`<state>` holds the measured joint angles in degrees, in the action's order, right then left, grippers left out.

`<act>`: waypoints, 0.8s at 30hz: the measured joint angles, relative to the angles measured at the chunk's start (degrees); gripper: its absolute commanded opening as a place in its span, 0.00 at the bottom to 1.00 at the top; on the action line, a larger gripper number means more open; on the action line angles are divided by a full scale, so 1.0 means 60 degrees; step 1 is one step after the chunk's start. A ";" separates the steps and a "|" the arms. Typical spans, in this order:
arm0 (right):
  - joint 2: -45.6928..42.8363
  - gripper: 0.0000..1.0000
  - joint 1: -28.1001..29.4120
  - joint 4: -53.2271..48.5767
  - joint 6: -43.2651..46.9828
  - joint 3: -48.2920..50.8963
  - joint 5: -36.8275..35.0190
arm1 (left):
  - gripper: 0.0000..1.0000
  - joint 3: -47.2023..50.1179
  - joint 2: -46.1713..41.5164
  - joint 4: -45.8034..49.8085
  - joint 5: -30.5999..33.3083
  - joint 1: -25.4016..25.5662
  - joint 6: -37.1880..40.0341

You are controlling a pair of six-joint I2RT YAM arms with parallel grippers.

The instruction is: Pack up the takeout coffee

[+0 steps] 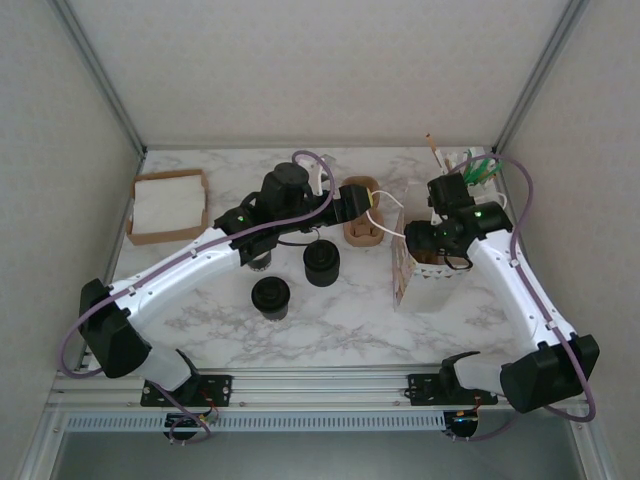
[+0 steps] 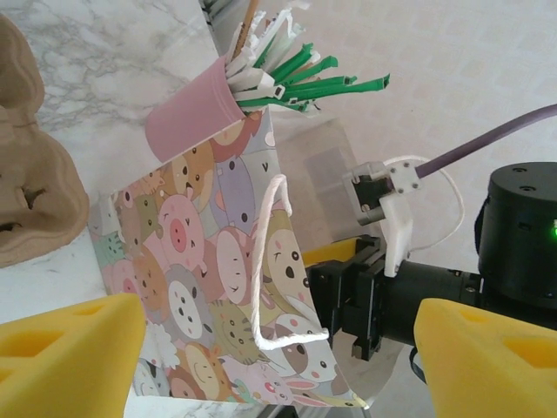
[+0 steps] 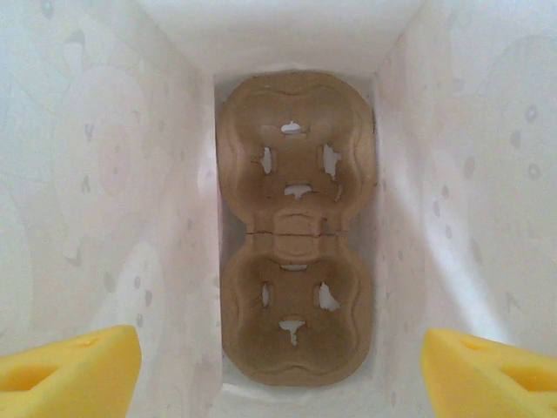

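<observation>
The coffee stands upright on the desk, left of the bag and nearer the left arm, whose left claw is spread, farther back. The right claw (also spread) hangs over the bag, where a carrier lies.
</observation>
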<state>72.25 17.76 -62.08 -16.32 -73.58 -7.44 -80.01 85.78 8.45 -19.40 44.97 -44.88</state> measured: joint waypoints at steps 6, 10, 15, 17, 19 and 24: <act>-0.0175 0.89 -0.0073 0.0168 -0.0018 0.0000 0.0215 | 0.87 0.0044 -0.0022 0.0117 0.0098 -0.0011 0.0153; -0.0299 0.92 -0.0127 0.0339 -0.0073 0.0000 0.0499 | 0.89 0.0055 -0.0022 0.0135 0.0135 -0.0011 0.0226; -0.0572 0.97 -0.0208 0.0572 -0.0182 -0.0007 0.1053 | 0.89 0.0055 -0.0022 0.0131 0.0135 -0.0036 0.0237; -0.0663 0.98 -0.0244 0.0667 -0.0219 -0.0007 0.1290 | 0.89 0.0055 -0.0022 0.0131 0.0135 -0.0036 0.0237; -0.0707 0.99 -0.0280 0.0710 -0.0244 -0.0033 0.1479 | 0.89 0.0055 -0.0022 0.0127 0.0135 -0.0036 0.0237; -0.0805 0.99 -0.0379 0.0798 -0.0328 -0.0058 0.1647 | 0.88 0.0055 -0.0022 0.0113 0.0131 -0.0036 0.0237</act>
<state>67.42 15.49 -57.30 -18.28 -73.93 2.44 -79.68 85.65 9.13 -18.61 44.75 -43.46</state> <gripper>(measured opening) 0.987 0.884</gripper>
